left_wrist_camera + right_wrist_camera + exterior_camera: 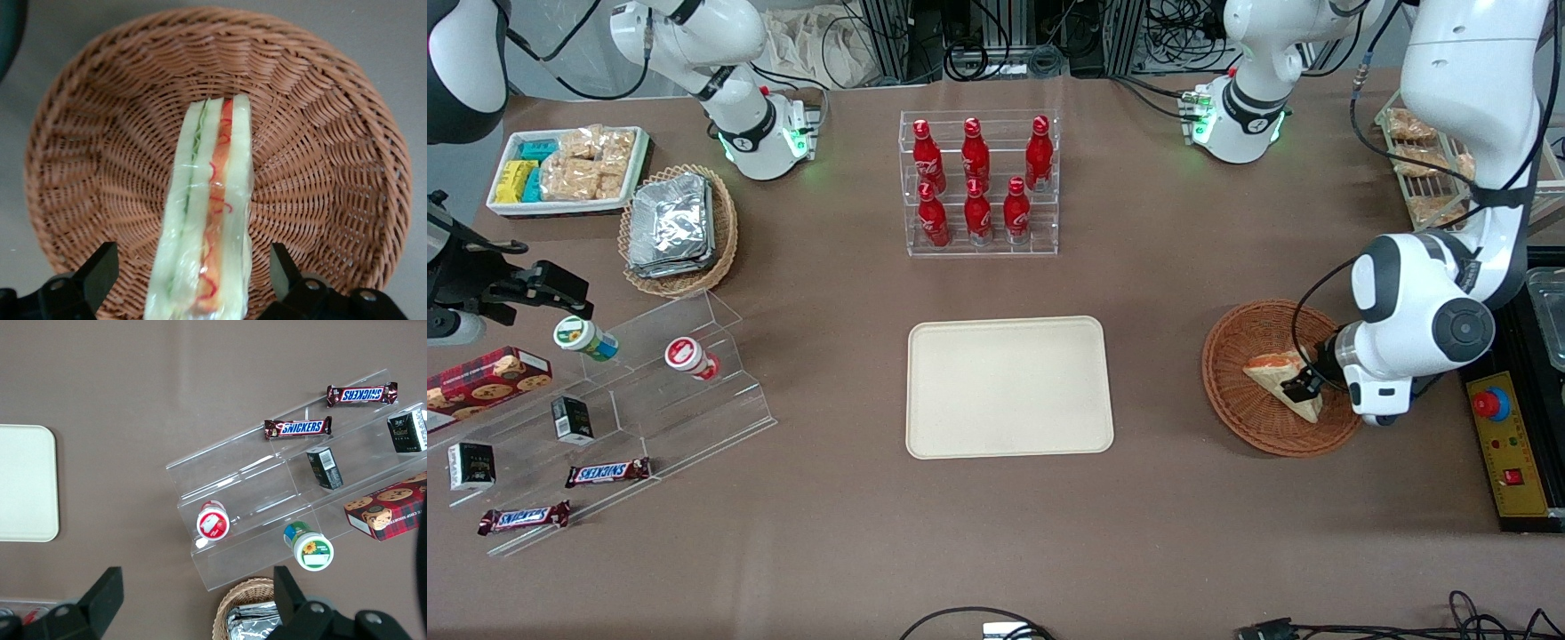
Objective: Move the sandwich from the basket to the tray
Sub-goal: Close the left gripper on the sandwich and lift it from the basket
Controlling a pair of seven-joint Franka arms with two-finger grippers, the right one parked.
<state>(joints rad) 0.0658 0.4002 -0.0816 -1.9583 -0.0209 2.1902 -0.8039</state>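
Observation:
The sandwich point(1276, 373) point(210, 213), a pale wedge with orange-red and green layers, lies in the reddish-brown wicker basket point(1232, 356) point(320, 133) toward the working arm's end of the table. My left gripper point(1303, 384) point(192, 257) is lowered into the basket and is open. One dark finger point(100, 270) stands on each side of the sandwich's thick end, with a gap between each finger and the bread. The cream tray point(1009, 387) point(23, 483) sits at the table's middle, apart from the basket, with nothing on it.
A clear rack of red bottles point(978, 182) stands farther from the front camera than the tray. An acrylic stepped stand point(649, 373), a lighter basket of foil packets point(680, 227) and a white bin point(569, 169) lie toward the parked arm's end. A yellow control box point(1503, 444) sits beside the basket.

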